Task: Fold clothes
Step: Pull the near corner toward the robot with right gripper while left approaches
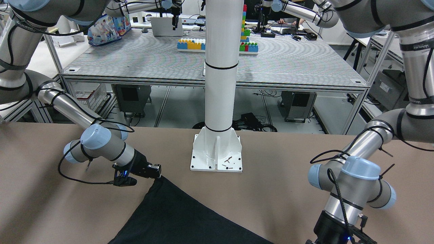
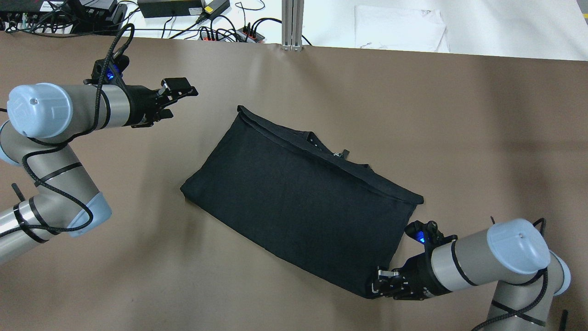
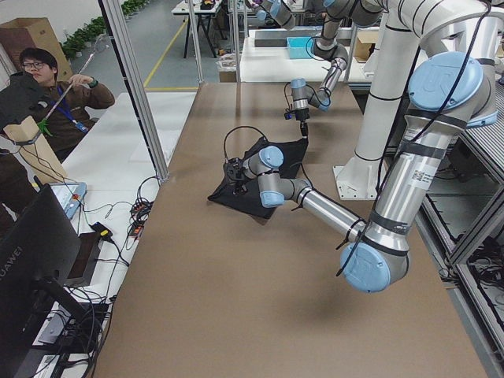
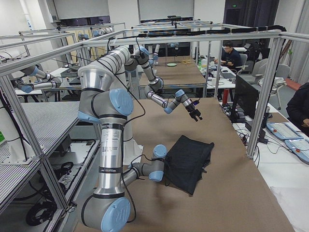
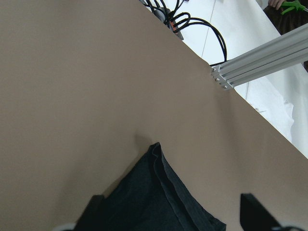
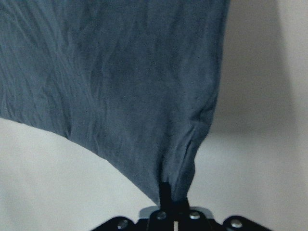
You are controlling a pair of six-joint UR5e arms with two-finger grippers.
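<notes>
Overhead exterior – shows the black garment (image 2: pixel 294 202) lying askew on the brown worktop (image 2: pixel 459 115) with one corner held up, already doubled into a rough rectangle, just out from the white column (image 1: pixel 217 67) on the operators' side. Finds the right jaws, on the right arm (image 2: pixel 459 266), pinched shut on the garment corner nearest that column, with the cloth bunched into a small pleat at the grip. Finds the left jaws, on the left arm (image 2: pixel 92 108), spread wide and holding nothing, above bare worktop well out from the column, near the garment's opposite far corner. Probably calls for another fold. To do it well: lower the left jaws onto that free corner and close on both layers – then lift the two corners together, level, keep the edge taut, and lay it over without dragging the layer beneath.
</notes>
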